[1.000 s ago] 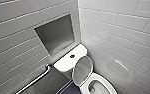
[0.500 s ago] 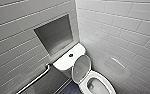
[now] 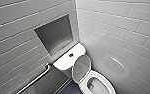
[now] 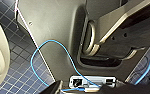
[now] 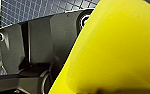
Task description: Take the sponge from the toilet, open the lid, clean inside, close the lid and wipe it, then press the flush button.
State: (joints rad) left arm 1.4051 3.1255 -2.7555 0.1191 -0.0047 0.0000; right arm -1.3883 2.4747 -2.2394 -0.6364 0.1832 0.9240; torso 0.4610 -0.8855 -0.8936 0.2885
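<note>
Because the sponge [image 5: 116, 47] sits so close to the right wrist camera, its bright yellow bulk spills past the edges and covers the grip itself. With only dark robot casing and blue tiled floor [image 5: 41, 10] behind it and nothing under it, it reads as grasped by the right gripper. Whether the left gripper is released or clenched cannot be told: the left wrist view gives robot casing, a looping blue cable [image 4: 53, 50] and a small pale box [image 4: 92, 82] with sockets, any print on it too blurred to read. In the head view the toilet [image 3: 63, 62] stands in the corner of pale tiled walls, its lid [image 3: 81, 68] raised and leaning back against the tank, the flush button [image 3: 71, 55] a dark dot on the tank top. The bowl is cut off by the lower edge, its inside hard to make out. A wall recess [image 3: 54, 33] sits above the tank, and a grab bar [image 3: 34, 78] runs off the frame beside it
</note>
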